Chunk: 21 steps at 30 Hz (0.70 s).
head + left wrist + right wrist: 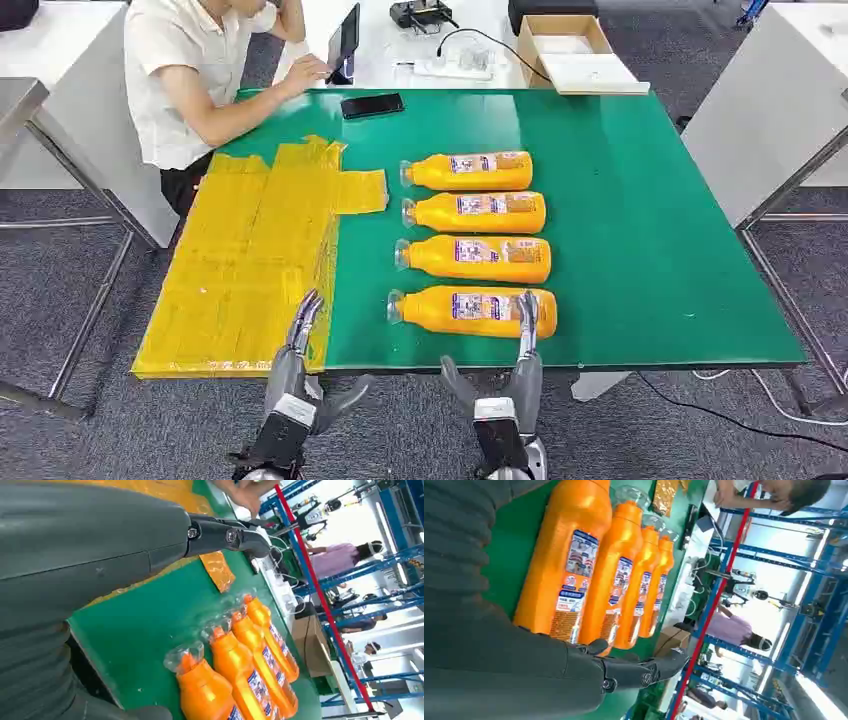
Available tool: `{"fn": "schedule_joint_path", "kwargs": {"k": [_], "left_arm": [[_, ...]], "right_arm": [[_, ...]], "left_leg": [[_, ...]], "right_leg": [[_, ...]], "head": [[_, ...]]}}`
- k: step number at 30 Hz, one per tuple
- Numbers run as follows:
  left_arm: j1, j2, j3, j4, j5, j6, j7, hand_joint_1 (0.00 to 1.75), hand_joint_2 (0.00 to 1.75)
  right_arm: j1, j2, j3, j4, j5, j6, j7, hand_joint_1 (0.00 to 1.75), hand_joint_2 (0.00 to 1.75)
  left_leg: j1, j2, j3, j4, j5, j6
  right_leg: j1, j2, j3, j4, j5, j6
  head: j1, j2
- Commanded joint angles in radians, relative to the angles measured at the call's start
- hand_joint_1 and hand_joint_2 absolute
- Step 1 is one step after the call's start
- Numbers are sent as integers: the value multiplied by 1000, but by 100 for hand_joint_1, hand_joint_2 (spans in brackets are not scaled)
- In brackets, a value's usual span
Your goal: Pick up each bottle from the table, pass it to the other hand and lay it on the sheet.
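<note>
Orange liquid fills four bottles (470,228) lying side by side on green table (640,230).

Floor: grey carpet (90,280) all around.
Big table: green top (640,240), picture middle.
Other tables: white (770,110), upper right; another upper left.
Far back: blue racks (819,605).

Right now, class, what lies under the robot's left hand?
Under the left hand lies the yellow sheet, spread over the green table and hanging past its near edge. The hand hides a strip of sheet; nothing else shows beneath.
</note>
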<state>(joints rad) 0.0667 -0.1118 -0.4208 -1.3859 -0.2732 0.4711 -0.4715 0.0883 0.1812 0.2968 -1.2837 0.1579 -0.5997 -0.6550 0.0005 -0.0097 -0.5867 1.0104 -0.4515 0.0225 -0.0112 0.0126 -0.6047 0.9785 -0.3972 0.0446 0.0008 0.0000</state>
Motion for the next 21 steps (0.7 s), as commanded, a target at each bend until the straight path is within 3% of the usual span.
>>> {"fn": "schedule_joint_path", "kwargs": {"k": [1,5,7,9,14,21], "left_arm": [[-30,7,2,55,32,-26,9,0,175],[-53,11,1,59,11,-24,12,0,175],[-75,-7,11,91,13,-35,26,0,175],[-87,-14,4,119,12,-49,26,0,175],[-79,-14,-4,110,18,-56,10,0,175],[-61,-16,28,101,18,-60,17,0,175]], "right_arm": [[-13,-5,-9,61,14,-22,-7,0,175],[-27,-41,0,76,116,-76,14,0,175],[-36,-20,-90,79,336,-98,7,0,175],[-48,-37,-92,61,351,-98,21,0,175],[-77,-114,-104,49,509,-96,180,0,175],[-106,-187,-70,126,630,30,369,0,175]], "left_leg": [[0,0,4,-1,-1,-1],[0,-1,5,-1,-1,-1],[0,0,3,-2,0,-1],[0,-2,3,-2,0,-1],[0,0,5,-2,-1,-1],[-1,0,4,-1,-1,-1]], "right_leg": [[1,-1,3,-1,-1,-1],[1,-2,5,-1,-1,-2],[1,-2,4,-2,0,-1],[0,-3,4,-2,-1,-1],[0,-2,5,-2,-1,-1],[0,-1,4,-2,-1,-1]], "head": [[0,0],[0,0],[0,0],[0,0],[0,0],[0,0]]}}
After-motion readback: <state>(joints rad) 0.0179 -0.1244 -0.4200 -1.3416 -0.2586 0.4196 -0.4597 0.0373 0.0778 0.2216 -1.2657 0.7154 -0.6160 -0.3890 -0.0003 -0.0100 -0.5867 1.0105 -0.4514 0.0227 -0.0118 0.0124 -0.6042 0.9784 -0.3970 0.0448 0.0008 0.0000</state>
